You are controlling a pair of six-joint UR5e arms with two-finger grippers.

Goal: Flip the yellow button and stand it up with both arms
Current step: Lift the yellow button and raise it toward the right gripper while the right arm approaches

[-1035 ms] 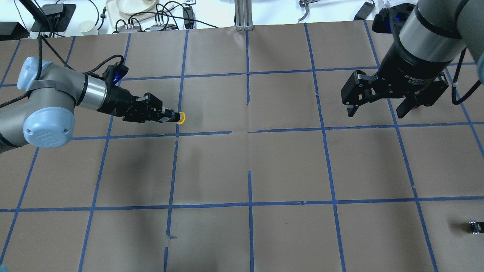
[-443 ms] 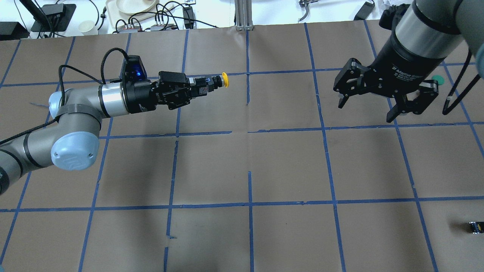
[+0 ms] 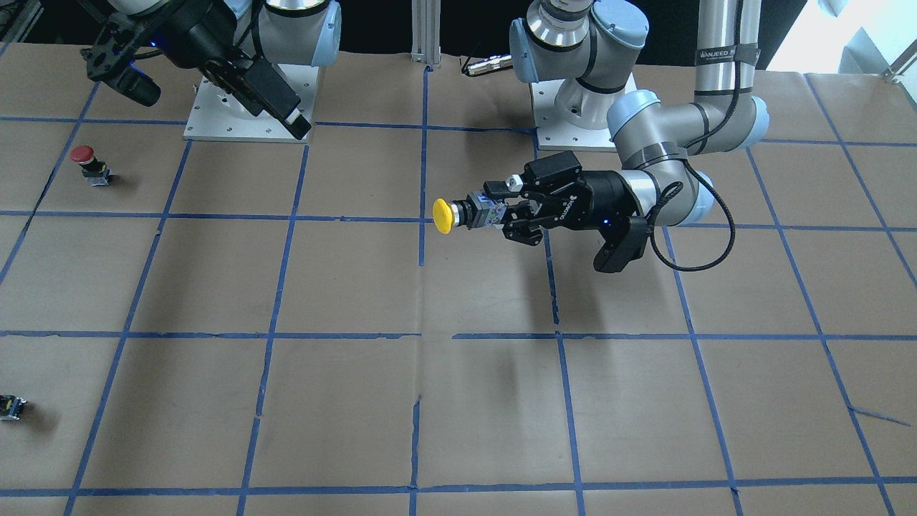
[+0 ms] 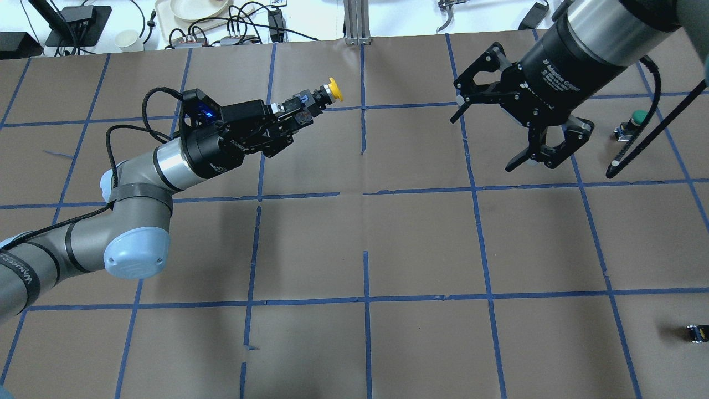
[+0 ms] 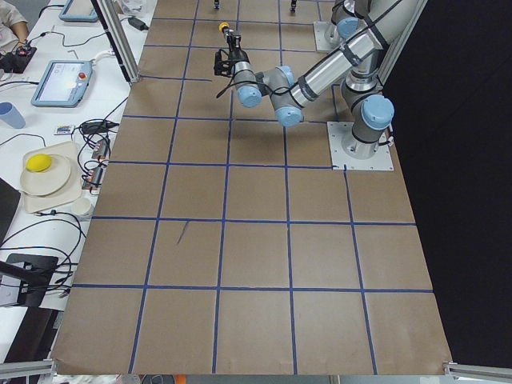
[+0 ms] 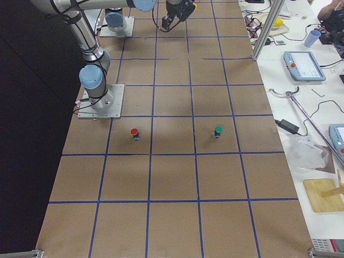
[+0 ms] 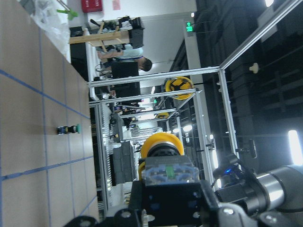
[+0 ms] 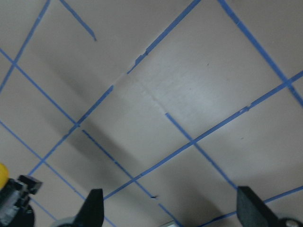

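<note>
My left gripper (image 4: 292, 113) is shut on the grey block body of the yellow button (image 4: 333, 88). It holds the button in the air, lying sideways, with the cap pointing toward the right arm. The button also shows in the front-facing view (image 3: 443, 216), in the left wrist view (image 7: 161, 144) and small in the exterior left view (image 5: 223, 28). My right gripper (image 4: 481, 143) is open and empty, raised above the table to the right of the button, apart from it. In the right wrist view its fingertips (image 8: 95, 208) frame bare table, with the button's yellow edge (image 8: 2, 175) at the lower left.
A red-capped button (image 3: 83, 155) and a green-capped button (image 4: 637, 117) stand on the right arm's side of the table. The red-capped button's body shows near the lower right edge of the top view. Blue tape marks a grid on the brown table cover (image 4: 365, 244).
My left arm has lifted the yellow button higher and carried it farther back and toward the centre. My right gripper has moved back and toward the centre, staying open.
</note>
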